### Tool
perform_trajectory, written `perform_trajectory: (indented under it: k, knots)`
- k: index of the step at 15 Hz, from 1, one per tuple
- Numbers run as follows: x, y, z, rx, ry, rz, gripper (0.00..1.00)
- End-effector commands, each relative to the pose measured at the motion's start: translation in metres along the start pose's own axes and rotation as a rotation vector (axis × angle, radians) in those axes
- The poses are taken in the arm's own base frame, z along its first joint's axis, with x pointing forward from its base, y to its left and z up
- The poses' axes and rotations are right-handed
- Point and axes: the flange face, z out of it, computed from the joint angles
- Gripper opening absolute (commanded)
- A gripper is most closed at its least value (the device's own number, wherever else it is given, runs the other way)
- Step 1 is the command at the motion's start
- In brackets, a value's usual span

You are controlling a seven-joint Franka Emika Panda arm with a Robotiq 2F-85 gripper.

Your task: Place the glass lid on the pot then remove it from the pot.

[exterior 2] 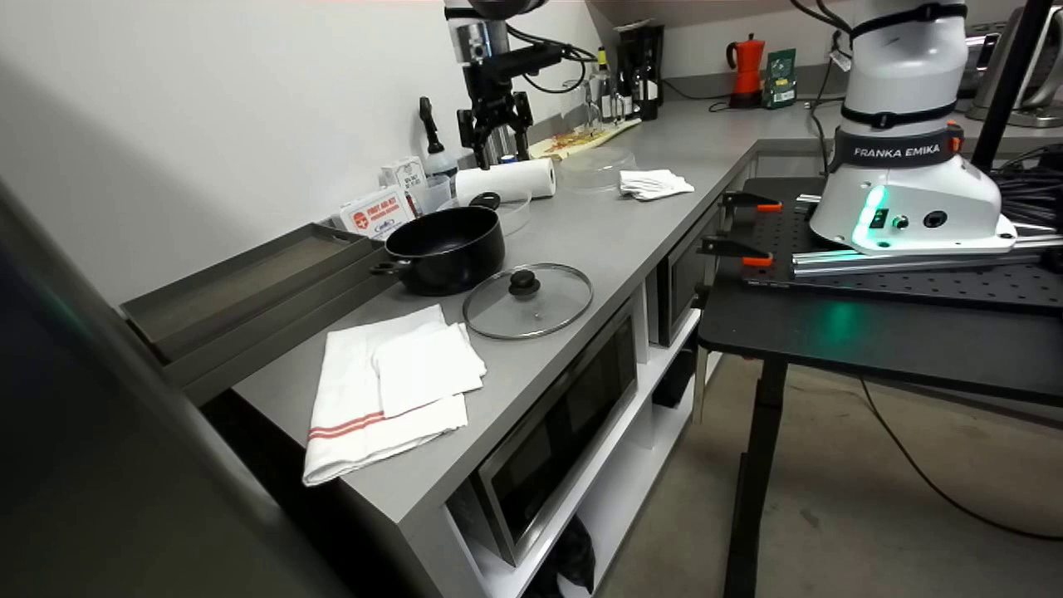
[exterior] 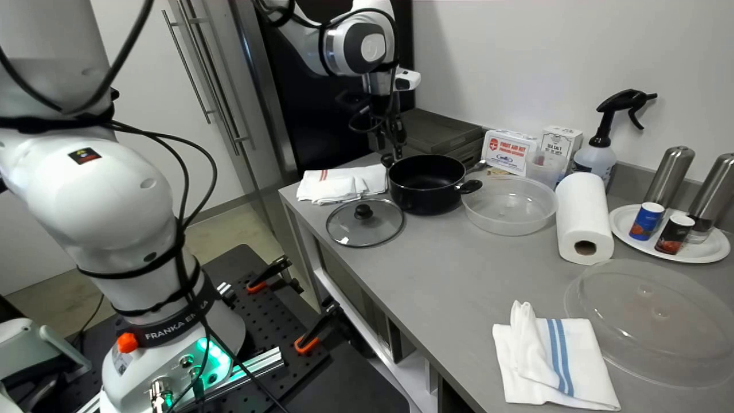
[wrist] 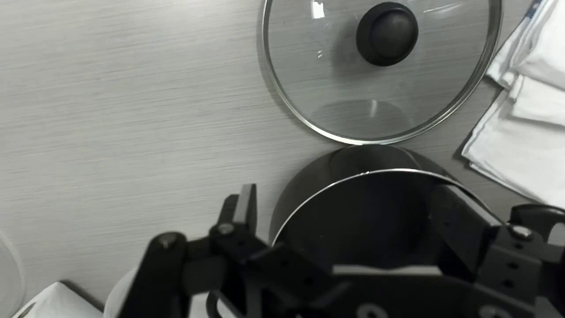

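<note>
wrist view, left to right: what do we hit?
Clear round rim at the left edge → what looks like the paper towel roll → likely the clear bowl → glass lid → folded white cloth. Pot left out: lower in frame, spanning nearly the lid's width.

From the black round pot, with twelve at the top of an exterior view, the round see-through glass lid lies just beside it at eight o'clock and the red-striped white folded cloth at nine. The dark grey rectangular tray sits between twelve and one, the white rectangular first-aid box at two. Just past three stands the clear round bowl, the white paper-towel roll farther out. The large clear round plate lies at four, the blue-striped white folded cloth at five. Pot, lid and bowl rest on the grey countertop.
</note>
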Motion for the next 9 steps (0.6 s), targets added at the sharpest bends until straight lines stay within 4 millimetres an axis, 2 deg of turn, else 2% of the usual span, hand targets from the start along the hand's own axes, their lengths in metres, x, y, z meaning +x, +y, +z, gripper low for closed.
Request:
perform_trajectory:
  k: [1,3,4,6,9]
  knots:
    - [0.000,0.038,-0.027,0.039,-0.007,0.087,1.00]
    - [0.001,0.060,-0.034,0.073,-0.001,0.146,1.00]
    - [0.011,0.046,-0.023,0.038,0.006,0.113,1.00]
    - [0.010,0.061,-0.029,0.052,0.007,0.146,1.00]
    - [0.008,0.062,-0.030,0.058,0.004,0.151,1.00]
